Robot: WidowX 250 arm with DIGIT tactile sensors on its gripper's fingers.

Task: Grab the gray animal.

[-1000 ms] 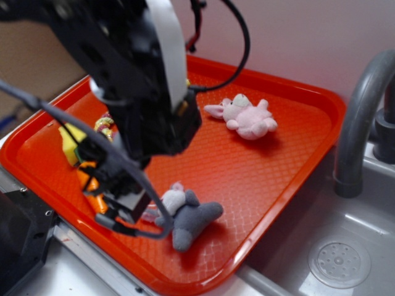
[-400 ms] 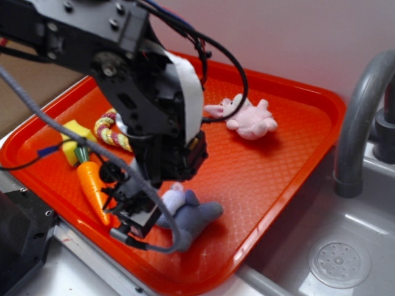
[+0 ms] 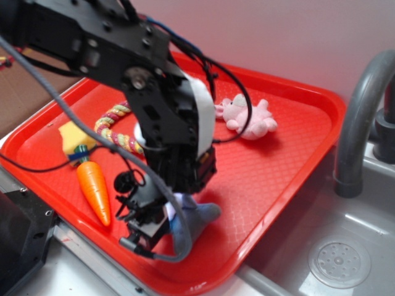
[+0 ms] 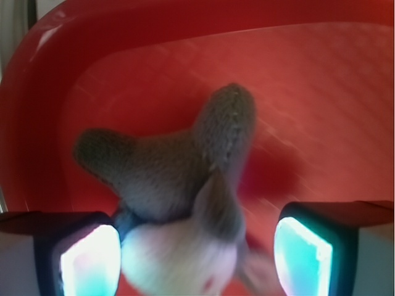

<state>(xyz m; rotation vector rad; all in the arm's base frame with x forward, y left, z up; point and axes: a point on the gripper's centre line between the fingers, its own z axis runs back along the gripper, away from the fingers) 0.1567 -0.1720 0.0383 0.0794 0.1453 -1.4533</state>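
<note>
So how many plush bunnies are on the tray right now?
2. The gray animal lies at the tray's near edge, between the open gripper's fingers. The pink bunny lies toward the far side.

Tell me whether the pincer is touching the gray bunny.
Cannot tell. In the wrist view the pincer is open with the gray bunny between its fingers; a red gap shows at the right finger, but the left side is too blurred to judge.
</note>
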